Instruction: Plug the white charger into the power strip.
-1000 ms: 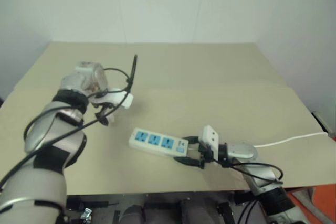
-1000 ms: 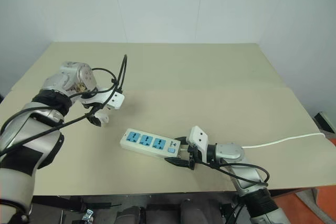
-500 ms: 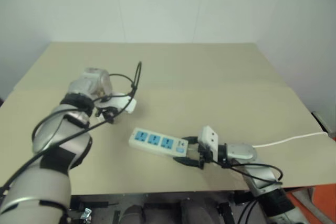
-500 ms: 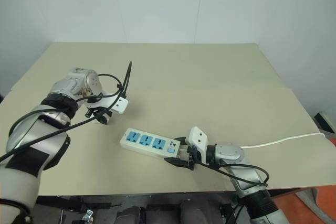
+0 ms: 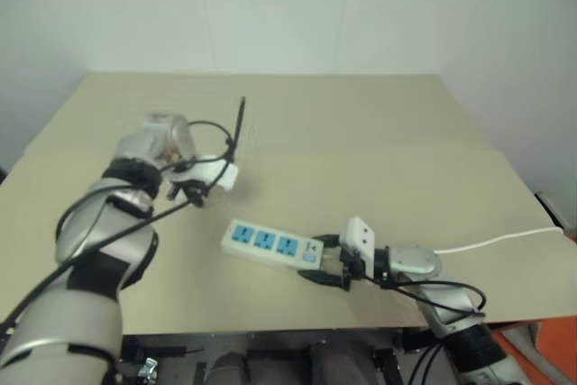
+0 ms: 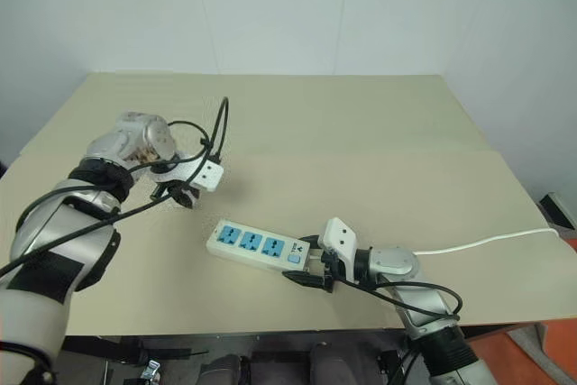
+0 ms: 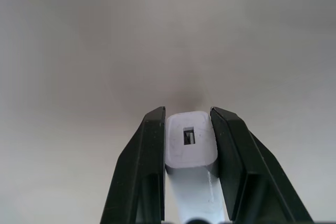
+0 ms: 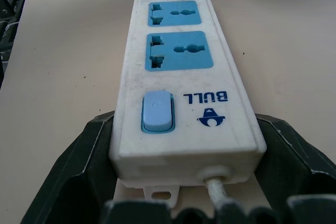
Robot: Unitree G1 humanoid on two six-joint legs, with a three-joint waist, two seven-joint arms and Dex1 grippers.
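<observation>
The white charger (image 7: 190, 140) is a small white block with a slot in its end face, pinched between the two black fingers of my left gripper (image 7: 188, 116). That gripper (image 5: 191, 194) points steeply down over the tan table, left of and behind the power strip (image 5: 270, 243). The strip lies flat near the front edge with three blue sockets (image 8: 180, 50) facing up. My right gripper (image 5: 325, 263) has one finger on each side of the strip's switch end (image 8: 157, 111), gripping it.
The strip's thin white cord (image 5: 500, 241) runs off to the right across the table (image 5: 361, 132). A black cable (image 5: 236, 128) loops above my left wrist. White walls stand behind the table; an orange object shows at the bottom right corner.
My left gripper has closed and moved a little to the right, toward the strip. The right gripper and the strip have stayed put.
</observation>
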